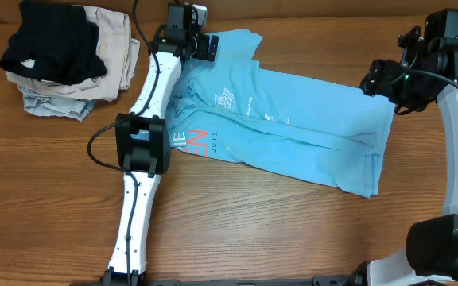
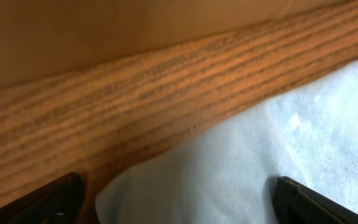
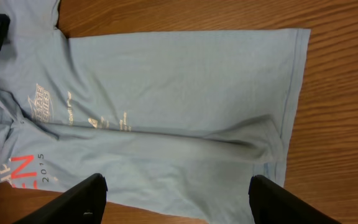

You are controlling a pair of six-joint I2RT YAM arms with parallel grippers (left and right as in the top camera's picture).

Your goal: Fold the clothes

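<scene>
The sky-blue T-shirt (image 1: 293, 127) lies flat across the middle of the table, partly folded lengthwise. Its white print and pink lettering with "2015" are at the left. My left gripper (image 1: 205, 45) is open at the shirt's far left sleeve. In the left wrist view its fingers (image 2: 179, 208) straddle a corner of blue cloth (image 2: 241, 168) lying on the wood. My right gripper (image 1: 376, 79) is open above the far right hem corner. In the right wrist view its fingers (image 3: 176, 199) hover over the shirt (image 3: 166, 93), holding nothing.
A pile of folded garments sits at the far left corner: a black one (image 1: 54, 44) on top, a beige one (image 1: 114, 48) and a pale denim one (image 1: 50, 103) beneath. The wooden table (image 1: 277, 230) is bare in front of the shirt.
</scene>
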